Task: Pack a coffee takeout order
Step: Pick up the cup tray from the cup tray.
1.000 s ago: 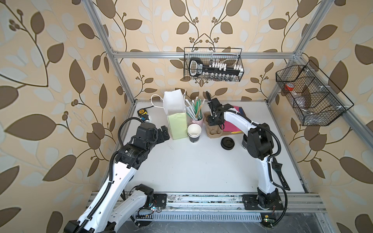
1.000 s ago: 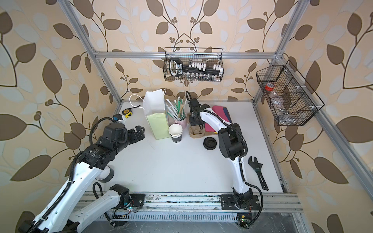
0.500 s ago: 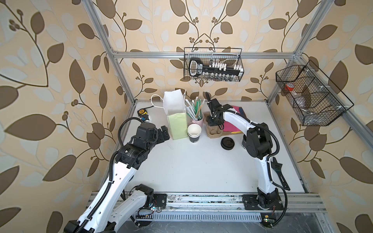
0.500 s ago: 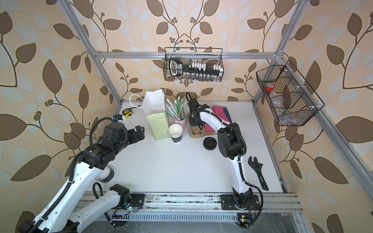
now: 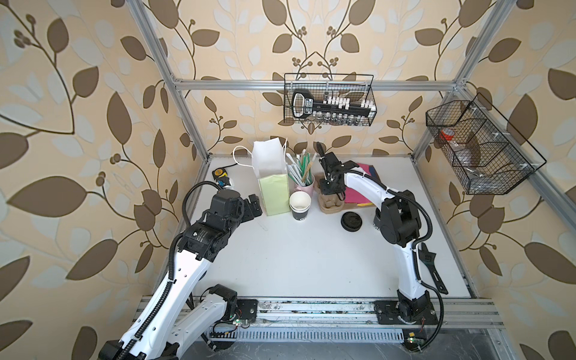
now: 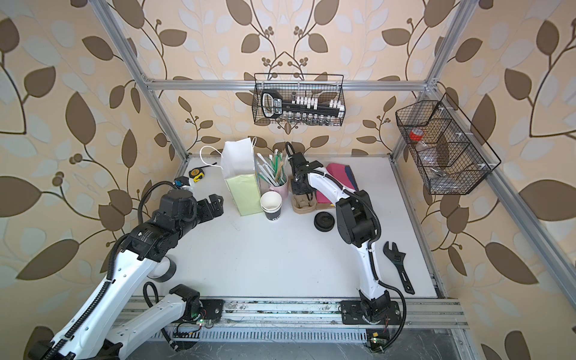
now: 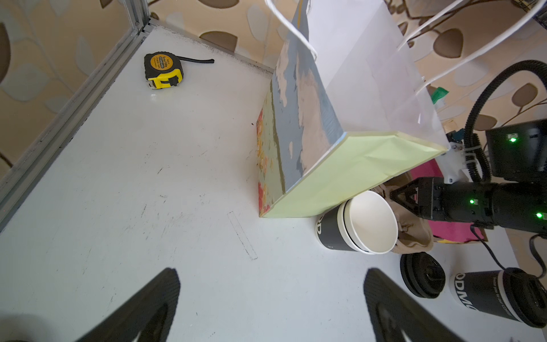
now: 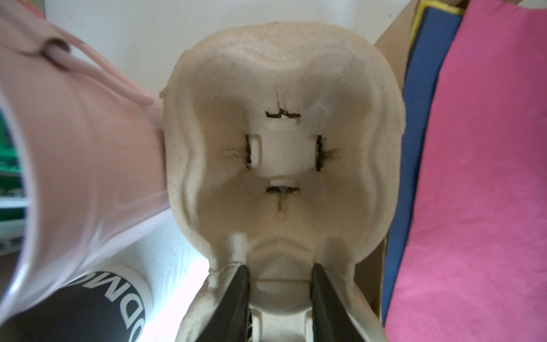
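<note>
One two-cup carrier (image 8: 281, 148), brown moulded pulp, sits directly beneath the right claw (image 8: 279, 269). The jaws stand narrow, set against either side of the raised centre ridge between the two wells and gripping it as far as the wrist view shows. The one well seen there is empty. The carrier is judged light and stiff but brittle. Small tears show at the slots in the well floor, so a hard squeeze may crush the ridge. The ridge is still the soundest hold, being the balance point.

One lidded cup (image 7: 500, 296), dark paper with a black dome, lies back from that claw towards its own arm's elbow, beside a loose lid (image 7: 423, 278). Its wall is probably smooth and easily dented, so it is best taken round the body, below the lid.

One pink napkin (image 8: 473, 177) lies flat just beside the right claw, on the side away from the pink mug (image 8: 74, 148). It is limp and should be pinched at an edge.

One left claw (image 7: 272, 311), jaws spread wide and empty, hangs over the table (image 7: 148, 177), with the paper bag (image 7: 355, 88) ahead of it.
</note>
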You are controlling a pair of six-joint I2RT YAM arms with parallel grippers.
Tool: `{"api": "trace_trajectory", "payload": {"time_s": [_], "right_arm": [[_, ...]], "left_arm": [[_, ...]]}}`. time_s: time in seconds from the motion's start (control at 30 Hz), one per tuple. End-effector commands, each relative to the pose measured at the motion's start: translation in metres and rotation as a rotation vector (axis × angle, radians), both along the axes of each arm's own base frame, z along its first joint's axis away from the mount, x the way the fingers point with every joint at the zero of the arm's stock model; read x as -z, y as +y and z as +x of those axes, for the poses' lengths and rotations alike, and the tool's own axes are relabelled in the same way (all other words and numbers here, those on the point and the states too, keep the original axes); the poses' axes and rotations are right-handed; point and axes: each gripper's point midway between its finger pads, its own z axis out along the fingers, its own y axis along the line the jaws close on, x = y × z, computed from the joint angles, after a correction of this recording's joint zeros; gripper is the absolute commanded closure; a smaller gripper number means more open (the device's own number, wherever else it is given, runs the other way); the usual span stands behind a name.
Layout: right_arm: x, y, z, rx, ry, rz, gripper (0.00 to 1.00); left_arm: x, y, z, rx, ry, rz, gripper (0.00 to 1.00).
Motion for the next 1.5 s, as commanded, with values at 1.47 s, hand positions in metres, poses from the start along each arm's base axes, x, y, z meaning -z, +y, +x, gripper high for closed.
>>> {"api": "trace_trajectory", "payload": {"time_s": [1.47], "right_arm": [[-0.104,-0.015,-0.054,0.035,-0.189,0.071,0.66]], "left_arm": [[-0.012,-0.003,0.004,0.026,-0.042,0.002,0.01]]}}
